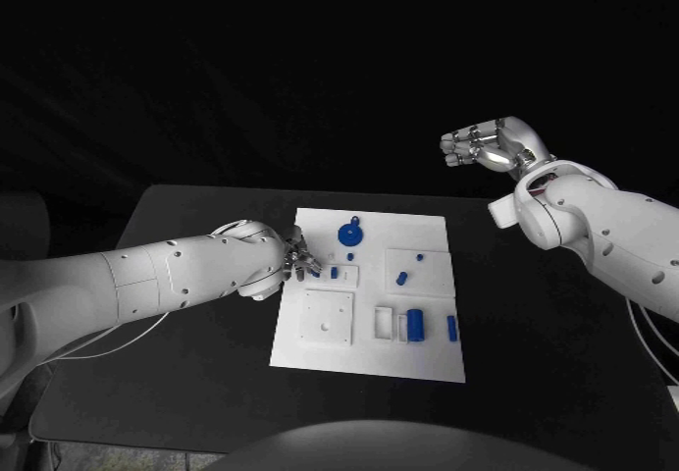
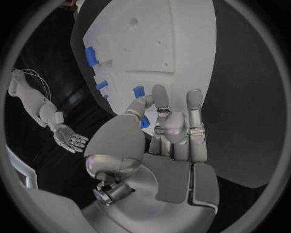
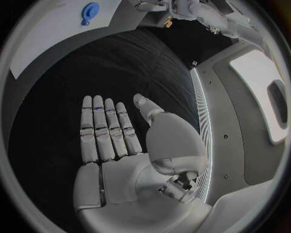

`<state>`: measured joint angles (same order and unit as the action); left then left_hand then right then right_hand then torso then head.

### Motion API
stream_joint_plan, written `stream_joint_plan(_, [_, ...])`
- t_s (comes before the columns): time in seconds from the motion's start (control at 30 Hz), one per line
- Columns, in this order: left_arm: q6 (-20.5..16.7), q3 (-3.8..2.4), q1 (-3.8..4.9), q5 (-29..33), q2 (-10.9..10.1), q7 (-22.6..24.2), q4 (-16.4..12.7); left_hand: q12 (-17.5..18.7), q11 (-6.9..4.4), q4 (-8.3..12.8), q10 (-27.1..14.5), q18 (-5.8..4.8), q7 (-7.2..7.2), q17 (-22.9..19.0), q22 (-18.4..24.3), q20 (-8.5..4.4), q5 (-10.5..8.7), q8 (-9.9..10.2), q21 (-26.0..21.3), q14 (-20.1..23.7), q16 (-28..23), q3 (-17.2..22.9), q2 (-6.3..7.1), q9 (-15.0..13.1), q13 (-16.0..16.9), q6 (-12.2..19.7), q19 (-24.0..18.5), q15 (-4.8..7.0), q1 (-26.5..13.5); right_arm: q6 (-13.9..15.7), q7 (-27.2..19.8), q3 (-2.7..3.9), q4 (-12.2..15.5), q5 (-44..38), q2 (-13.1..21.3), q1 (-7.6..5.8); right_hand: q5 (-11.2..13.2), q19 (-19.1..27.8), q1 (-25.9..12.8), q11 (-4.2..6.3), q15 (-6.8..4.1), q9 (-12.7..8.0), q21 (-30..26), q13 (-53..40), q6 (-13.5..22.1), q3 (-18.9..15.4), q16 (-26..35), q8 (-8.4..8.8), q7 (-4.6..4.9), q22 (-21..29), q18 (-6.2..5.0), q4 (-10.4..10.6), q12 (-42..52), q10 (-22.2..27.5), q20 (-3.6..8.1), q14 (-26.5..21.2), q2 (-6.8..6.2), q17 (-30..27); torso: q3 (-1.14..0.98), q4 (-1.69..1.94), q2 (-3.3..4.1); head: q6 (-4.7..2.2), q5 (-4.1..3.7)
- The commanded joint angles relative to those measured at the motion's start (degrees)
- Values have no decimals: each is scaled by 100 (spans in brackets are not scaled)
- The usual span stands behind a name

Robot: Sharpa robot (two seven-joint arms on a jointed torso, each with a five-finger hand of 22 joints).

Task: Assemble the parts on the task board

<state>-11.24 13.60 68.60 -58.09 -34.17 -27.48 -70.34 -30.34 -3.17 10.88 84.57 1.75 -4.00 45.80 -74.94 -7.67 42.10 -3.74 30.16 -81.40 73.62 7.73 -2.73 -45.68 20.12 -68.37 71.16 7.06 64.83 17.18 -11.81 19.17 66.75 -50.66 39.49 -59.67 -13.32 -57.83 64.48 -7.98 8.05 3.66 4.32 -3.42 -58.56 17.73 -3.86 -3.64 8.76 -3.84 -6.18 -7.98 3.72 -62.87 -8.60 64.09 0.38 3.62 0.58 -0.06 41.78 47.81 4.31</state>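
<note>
A: Head view first. Task board lies mid table, white plate, long side running near to far. Left hand is down at the board's left edge, fingers curled in over a small blue part. Can't tell from here if it's pinched.

B: Other parts?

A: Round blue part at the far end, a blue block near the near-right corner w/ a thin blue piece just beside it on the right. Right hand is up high, far right, well off the board, fingers nearly straight, nothing in it.

B: Left wrist view?

A: Left hand over the board, fingertips touching its surface. Blue part sits right at the fingertips, another bit of blue under the thumb. Grasp: can't tell. Right hand shows at the side, fingers spread, against the black backdrop.

B: Right wrist view?

A: Right hand flat, fingers straight and side by side, thumb out. Released, holding nothing. Board is well apart, round blue part on it.
</note>
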Motion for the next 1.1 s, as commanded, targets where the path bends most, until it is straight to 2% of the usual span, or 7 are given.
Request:
stream_joint_plan(0.03, [195,16,-39,-160,34,37,-36,-34,-102,388,229,61,475,13,-107,5,-1,-11,3,-21,9,338,-10,47,1,-544,15,15,11,-69,-57,4,7,-7,1,2,-38,37,-2,-11,4,-9,-22,8,58,-2,32,11,1,7,-46,21,-35,33,8,-52,-37,-9,0,3,-2,7,-6])
stream_joint_plan(0.5, [170,15,-44,-238,46,52,-55,-80,-114,358,227,58,493,71,-105,9,-85,-23,-3,-36,34,295,17,113,7,-608,21,18,15,-65,-59,4,7,-7,0,2,-38,37,-2,-11,4,-9,-22,8,58,-2,32,11,1,7,-46,21,-35,33,8,-52,-37,-9,5,5,-2,14,-11])
stream_joint_plan(0.93, [153,15,-45,-227,48,43,-60,-147,-125,310,229,55,520,163,-107,16,-125,-33,-3,-64,87,268,22,75,12,-685,38,15,18,-62,-63,4,5,-7,-8,2,-38,37,-2,-11,4,-9,-22,8,58,-2,32,11,1,7,-46,21,-35,33,8,-52,-37,-9,7,6,-2,22,-8])
stream_joint_plan(1.1, [169,15,-45,-193,45,25,-56,-209,-129,291,230,65,533,214,-108,27,-125,-29,5,-75,112,281,15,1,-99,-716,45,14,-3,-59,-64,4,8,-7,-6,2,-38,37,-2,-11,4,-9,-22,8,58,-2,32,11,1,7,-46,21,-35,33,8,-52,-37,-9,7,5,0,24,0])
